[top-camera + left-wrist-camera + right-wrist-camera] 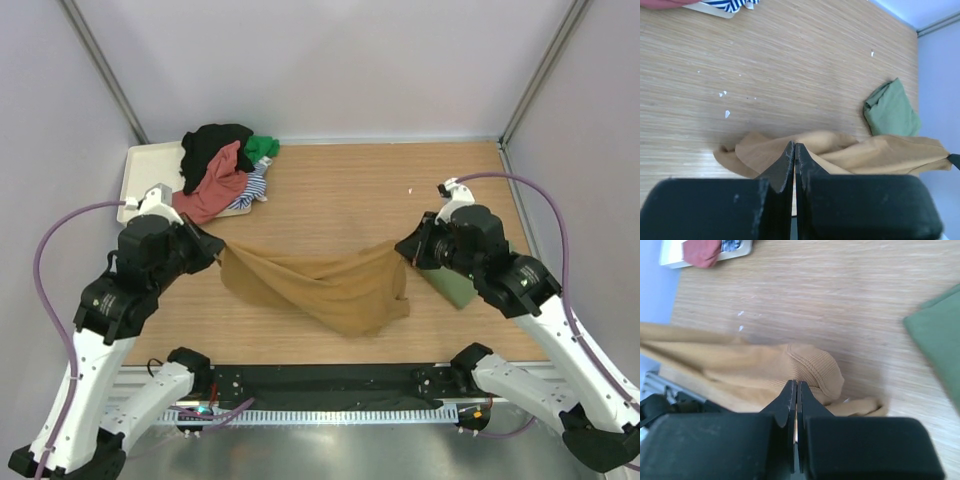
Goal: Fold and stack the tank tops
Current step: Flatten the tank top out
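Mustard tank top (pixel 330 290) clamped in left gripper (pixel 218 247), right gripper (pixel 403 247); straps unclear.

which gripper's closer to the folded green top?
Right. The right gripper is just beside the green top; the left gripper is across the table by the tray. Both pinch the brown top.

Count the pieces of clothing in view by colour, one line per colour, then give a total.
Mustard brown top: 1
Olive green top: 1
Black top: 1
Red top: 1
Bright green top: 1
Blue-and-white striped top: 1
Total: 6 in view; more may lie hidden underneath.
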You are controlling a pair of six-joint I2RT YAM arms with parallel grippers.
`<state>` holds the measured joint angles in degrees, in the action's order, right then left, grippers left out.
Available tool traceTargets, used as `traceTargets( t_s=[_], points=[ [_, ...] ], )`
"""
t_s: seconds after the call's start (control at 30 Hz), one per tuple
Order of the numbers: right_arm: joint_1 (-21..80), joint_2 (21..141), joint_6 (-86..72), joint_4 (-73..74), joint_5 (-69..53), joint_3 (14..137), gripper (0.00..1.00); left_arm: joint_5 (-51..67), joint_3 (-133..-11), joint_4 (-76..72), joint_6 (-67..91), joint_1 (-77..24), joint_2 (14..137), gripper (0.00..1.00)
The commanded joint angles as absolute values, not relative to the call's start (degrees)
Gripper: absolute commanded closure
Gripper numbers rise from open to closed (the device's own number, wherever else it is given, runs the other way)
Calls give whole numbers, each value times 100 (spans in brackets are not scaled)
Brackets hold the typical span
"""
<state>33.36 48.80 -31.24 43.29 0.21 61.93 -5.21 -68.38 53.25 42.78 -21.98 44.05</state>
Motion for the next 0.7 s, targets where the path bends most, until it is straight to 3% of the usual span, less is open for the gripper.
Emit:
traceTargets(
  t_s=[0.0,0.07,0.2,0.23,0.27,0.3,0.33,0.37,0.47,0.67],
  points=[
    [3349,5500,-2604,4535,859,6802,99,-886,-7014,5116,4158,-2206,4771,100],
    [3323,6087,-2435,4334,1597,6952,99,-914,-7031,4818,4061,-2206,5236,100],
    [2902,7377,-2224,3859,1732,7540,98,-915,-7347,4255,3938,-2180,6946,100],
    [2683,7635,-2241,3684,1592,7837,70,-801,-7530,4141,3911,-2180,7196,100],
    [2646,7855,-2285,3665,1643,8005,46,-748,-7645,3966,3911,-2180,7494,88],
    [2646,8275,-2355,3735,1791,8163,31,-677,-7786,3981,3902,-2180,7732,74],
    [2646,8384,-2399,3953,1784,8435,27,-529,-8039,4164,3885,-2180,8117,59],
    [2654,8437,-2391,4007,1541,8446,27,-475,-8103,4218,3876,-2197,8208,47],
    [2672,7877,-2347,3736,891,7614,30,-527,-7657,4123,3797,-2232,7894,39],
    [2944,6550,-2705,3630,-605,5443,43,-19,-5873,3964,3971,-2294,6497,39]
  ],
)
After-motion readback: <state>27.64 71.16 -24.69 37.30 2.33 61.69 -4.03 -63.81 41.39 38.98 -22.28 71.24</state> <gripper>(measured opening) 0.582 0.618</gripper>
